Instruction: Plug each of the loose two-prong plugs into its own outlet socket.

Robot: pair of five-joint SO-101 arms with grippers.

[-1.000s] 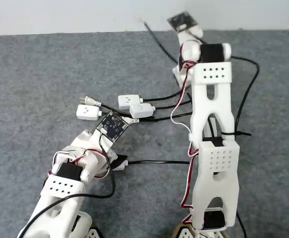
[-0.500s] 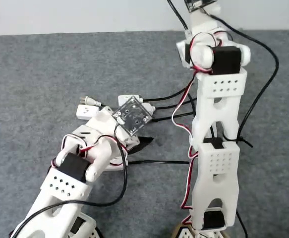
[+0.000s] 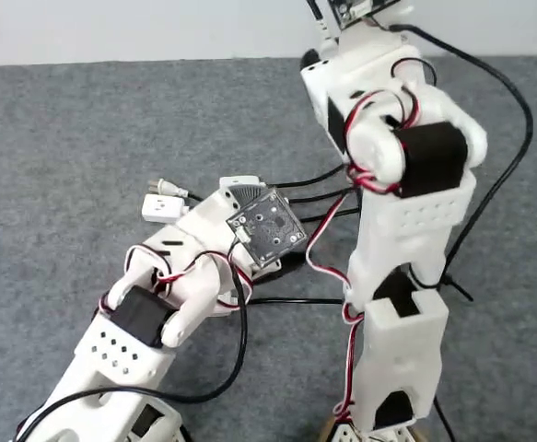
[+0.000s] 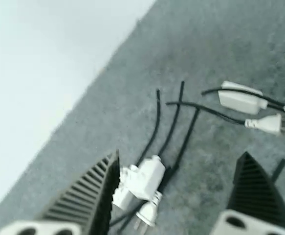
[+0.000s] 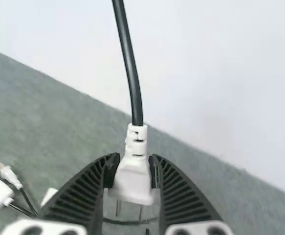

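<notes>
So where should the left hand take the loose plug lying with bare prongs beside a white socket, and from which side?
Probably by its white body: take the loose plug across its sides, coming down from above. It lies flat, prongs at one end and cable at the other, so both ends stay free for the socket.

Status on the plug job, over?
Right pincer shut on plug, held high. Left pincer open above socket on carpet. Cords lie beside it, nothing blocking.
</notes>
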